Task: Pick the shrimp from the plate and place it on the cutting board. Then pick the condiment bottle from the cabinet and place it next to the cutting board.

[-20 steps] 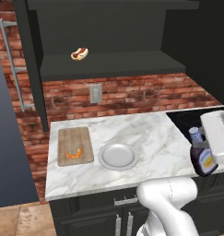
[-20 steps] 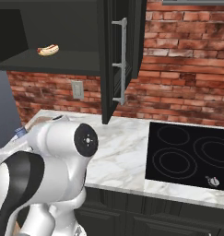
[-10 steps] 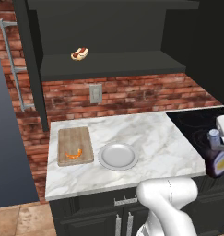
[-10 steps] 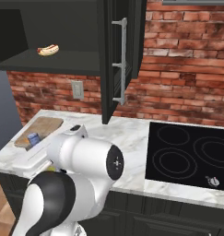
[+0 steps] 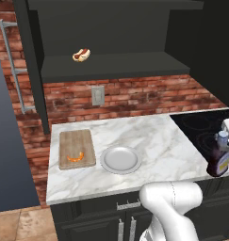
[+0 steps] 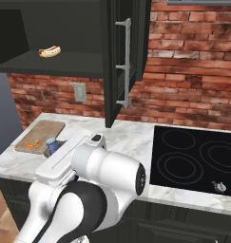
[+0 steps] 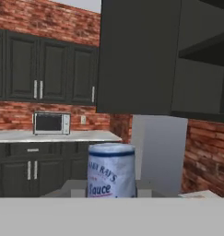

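Note:
The orange shrimp (image 5: 75,157) lies on the wooden cutting board (image 5: 77,143) at the counter's left, also seen as shrimp (image 6: 32,142) on board (image 6: 41,133). Right of the board sits the grey plate (image 5: 120,159), with nothing on it. My gripper (image 5: 225,147) is shut on the dark condiment bottle (image 5: 218,160), upright at the right edge of the left base view. Its blue-grey cap (image 6: 51,144) peeks out behind my arm. The hand view looks at the bottle's label (image 7: 111,173) close up. The dark cabinet (image 5: 111,66) hangs above.
A hot dog (image 5: 81,54) lies on the cabinet shelf. The open cabinet door (image 6: 124,66) with its metal handle juts out over the counter. A black cooktop (image 6: 197,156) fills the counter's right part. A wall outlet (image 5: 97,95) sits on the brick.
The bottle in my gripper has moved right and slightly lower in the left base view. My arm has moved down and rightward in the right base view.

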Available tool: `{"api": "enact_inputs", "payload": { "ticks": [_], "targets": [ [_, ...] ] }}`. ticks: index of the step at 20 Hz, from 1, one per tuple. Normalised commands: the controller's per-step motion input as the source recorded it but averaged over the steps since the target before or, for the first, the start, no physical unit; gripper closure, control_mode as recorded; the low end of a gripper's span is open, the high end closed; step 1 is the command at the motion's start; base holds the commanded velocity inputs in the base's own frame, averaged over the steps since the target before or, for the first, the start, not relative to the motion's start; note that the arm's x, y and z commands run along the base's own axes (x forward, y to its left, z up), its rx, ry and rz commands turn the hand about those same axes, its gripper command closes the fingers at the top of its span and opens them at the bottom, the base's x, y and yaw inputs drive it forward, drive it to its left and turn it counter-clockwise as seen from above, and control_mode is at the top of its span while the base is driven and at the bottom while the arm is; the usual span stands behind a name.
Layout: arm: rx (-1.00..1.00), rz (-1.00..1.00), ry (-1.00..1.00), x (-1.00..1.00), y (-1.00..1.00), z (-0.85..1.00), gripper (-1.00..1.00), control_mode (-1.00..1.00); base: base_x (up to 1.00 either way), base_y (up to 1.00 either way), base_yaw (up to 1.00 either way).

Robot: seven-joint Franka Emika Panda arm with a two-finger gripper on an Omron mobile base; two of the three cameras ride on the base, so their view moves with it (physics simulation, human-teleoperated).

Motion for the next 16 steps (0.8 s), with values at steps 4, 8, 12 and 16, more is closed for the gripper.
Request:
{"api": "enact_inputs", "payload": {
  "ticks": [4,8,12,16],
  "targets": [
    [0.16,0.00,-0.05,0.08,-0.01,-0.41,1.00,-1.00,0.00,0.00,0.00],
    [0.14,0.00,-0.05,0.08,0.00,-0.40,1.00,-1.00,0.00,0.00,0.00],
    [0.08,0.00,-0.05,0.25,0.00,-0.32,1.00,-1.00,0.00,0.00,0.00],
    [0.01,0.00,-0.05,0.37,0.00,-0.23,1.00,-1.00,0.00,0.00,0.00]
  ]
}}
